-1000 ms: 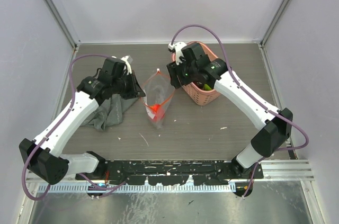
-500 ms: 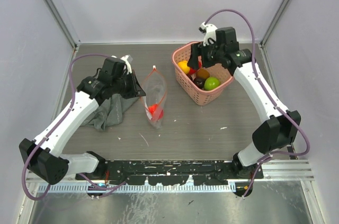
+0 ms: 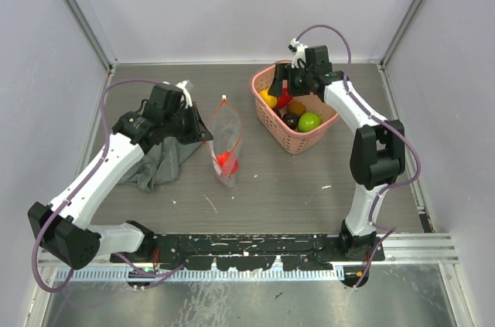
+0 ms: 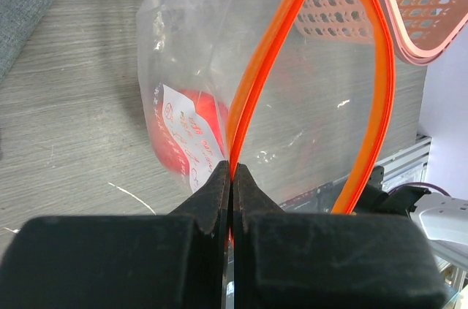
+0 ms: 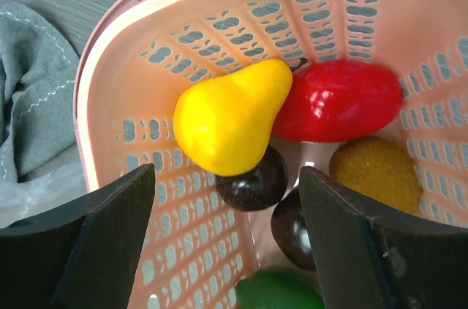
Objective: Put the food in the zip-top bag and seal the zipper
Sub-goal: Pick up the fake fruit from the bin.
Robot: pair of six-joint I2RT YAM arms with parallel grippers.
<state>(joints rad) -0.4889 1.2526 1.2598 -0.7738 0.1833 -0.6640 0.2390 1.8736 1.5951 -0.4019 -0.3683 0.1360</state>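
Note:
The clear zip-top bag [image 3: 226,141] stands on the table with its mouth held open and a red food item [image 3: 225,160] inside. My left gripper [image 3: 203,132] is shut on the bag's orange zipper strip [image 4: 259,75], which splits into two bands in the left wrist view. My right gripper [image 3: 283,89] is open over the pink basket [image 3: 295,145]. In the right wrist view, a yellow pear [image 5: 230,119], a red fruit [image 5: 338,101], two dark plums [image 5: 256,183], a brown-yellow fruit [image 5: 375,170] and a green fruit [image 5: 278,291] lie in the basket [image 5: 139,134] below the open fingers [image 5: 110,239].
A grey cloth [image 3: 158,160] lies under my left arm at the table's left. The basket stands at the back right, close to the bag. White scraps [image 3: 209,203] lie on the table in front of the bag.
My right gripper left the bag's mouth and swung back right over the basket, then moved lower over the fruit. The bag sagged slightly. My left gripper kept its hold.

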